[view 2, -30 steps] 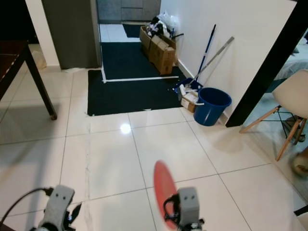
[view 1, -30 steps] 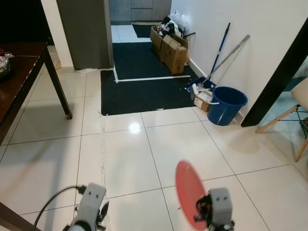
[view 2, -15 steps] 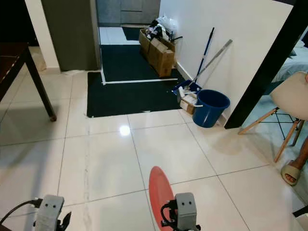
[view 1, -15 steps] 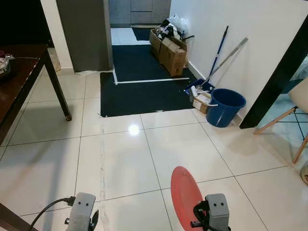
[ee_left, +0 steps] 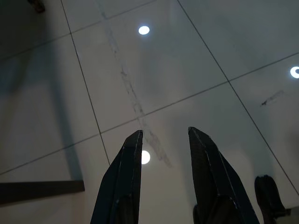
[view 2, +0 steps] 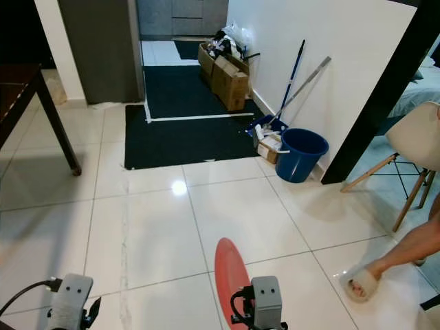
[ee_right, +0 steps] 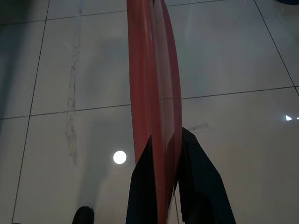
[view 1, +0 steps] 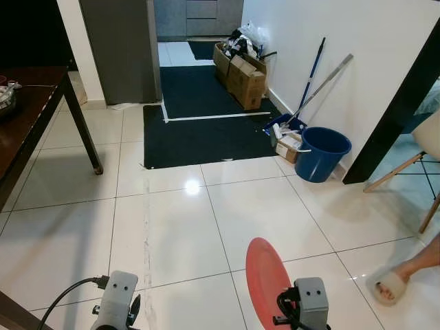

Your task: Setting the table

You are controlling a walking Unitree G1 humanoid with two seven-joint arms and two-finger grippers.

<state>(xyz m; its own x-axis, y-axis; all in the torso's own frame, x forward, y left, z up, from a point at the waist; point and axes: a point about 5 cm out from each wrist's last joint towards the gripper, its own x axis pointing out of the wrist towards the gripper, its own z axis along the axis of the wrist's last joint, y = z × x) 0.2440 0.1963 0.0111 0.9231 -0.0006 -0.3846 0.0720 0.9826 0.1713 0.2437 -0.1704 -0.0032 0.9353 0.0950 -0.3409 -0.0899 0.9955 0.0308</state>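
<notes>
A red plate (view 1: 267, 278) stands on edge in my right gripper (ee_right: 167, 135), low at the right in the eye views. Its two black fingers are shut on the plate's rim (ee_right: 152, 84), one on each face. My left gripper (ee_left: 165, 130) hangs open over the white floor tiles with nothing between its fingers. At the far left the corner of a dark wooden table (view 1: 31, 103) reaches into view, with a metal vessel (view 1: 5, 96) on it. Both grippers are well away from the table.
A person's foot in a slipper (view 1: 388, 285) is on the tiles close to my right. Along the right wall stand a blue bucket (view 1: 323, 151), mops (view 1: 309, 82) and cardboard boxes (view 1: 244, 72). A black mat (view 1: 206, 117) lies ahead, a chair (view 2: 412, 144) at far right.
A person's leg and slippered foot have come into view at the lower right. The camera has shifted a little since a second ago. The plate stays in my right gripper.
</notes>
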